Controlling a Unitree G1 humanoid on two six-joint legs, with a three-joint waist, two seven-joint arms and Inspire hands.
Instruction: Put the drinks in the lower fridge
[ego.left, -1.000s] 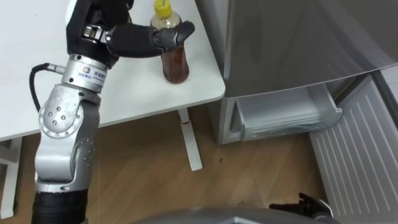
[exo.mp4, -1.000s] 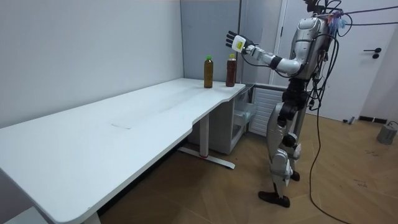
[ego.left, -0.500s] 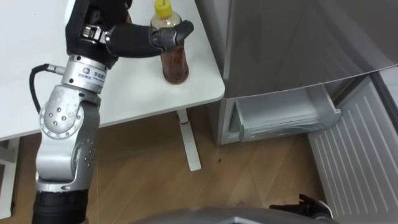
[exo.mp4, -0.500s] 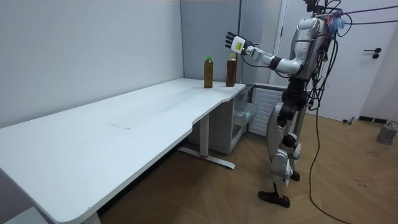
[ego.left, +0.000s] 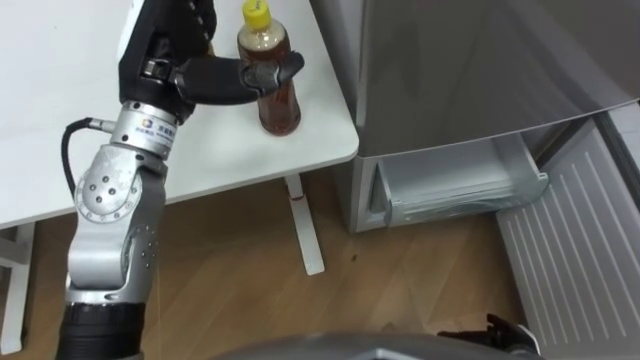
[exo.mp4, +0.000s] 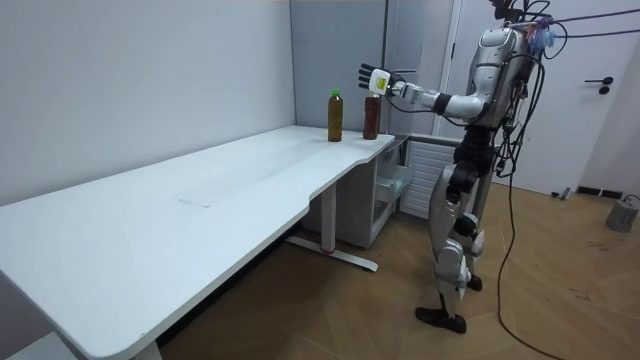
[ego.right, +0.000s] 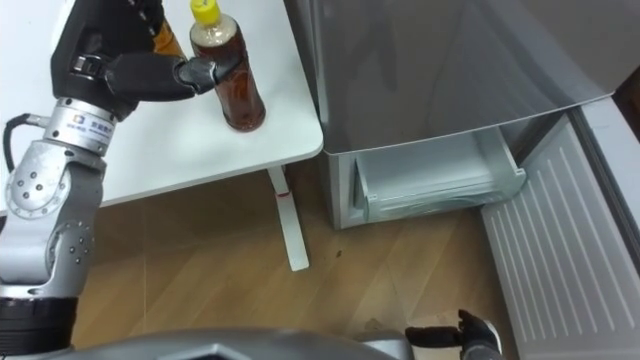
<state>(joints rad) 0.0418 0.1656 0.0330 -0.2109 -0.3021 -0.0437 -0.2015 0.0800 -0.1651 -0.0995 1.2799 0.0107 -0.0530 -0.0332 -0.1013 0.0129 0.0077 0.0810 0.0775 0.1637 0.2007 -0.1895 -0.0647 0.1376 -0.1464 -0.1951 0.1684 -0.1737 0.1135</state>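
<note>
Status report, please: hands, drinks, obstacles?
Left hand at yellow-capped bottle on table corner, grip unconfirmed. Right hand low, open. Lower fridge open, nothing blocking.

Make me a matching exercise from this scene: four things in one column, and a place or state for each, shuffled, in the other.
Things:
1. yellow-capped bottle
2. green-capped bottle
3. fridge drawer
4. left hand

Places or states:
A. pulled open
B. on the table's corner, next to the fridge
C. raised beside a bottle's top
D. on the table, to the room view's left of the other bottle

Pairs: 1-B, 2-D, 3-A, 4-C
</note>
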